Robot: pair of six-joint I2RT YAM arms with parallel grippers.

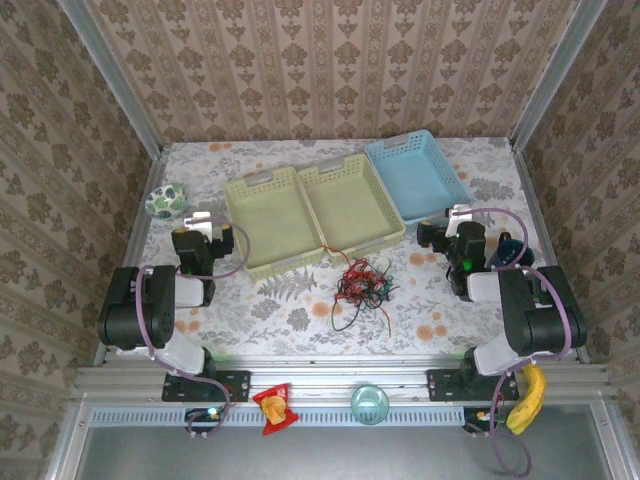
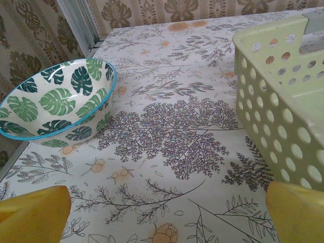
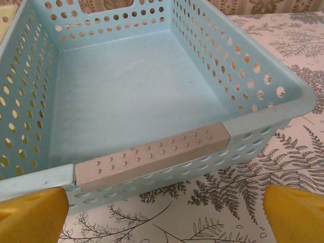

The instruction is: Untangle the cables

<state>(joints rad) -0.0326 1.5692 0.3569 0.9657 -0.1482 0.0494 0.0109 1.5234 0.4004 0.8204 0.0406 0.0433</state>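
Observation:
The cables point(image 1: 361, 284) lie in one tangled heap of red, green and black wire on the flowered cloth, just in front of the green baskets; a black loop trails toward the near edge. My left gripper point(image 1: 203, 226) sits far to the left of the heap, open, with nothing between its yellow fingertips point(image 2: 35, 215). Well to the right of the heap, my right gripper point(image 1: 455, 220) is open too, its yellow fingertips point(image 3: 296, 215) wide apart just short of the blue basket's near wall.
Two pale green baskets point(image 1: 262, 258) stand side by side at the middle back, a blue basket point(image 1: 434, 195) to their right. A leaf-patterned bowl point(image 1: 165, 201) sits at the back left. A snack bag, a small cup and a banana lie on the front rail.

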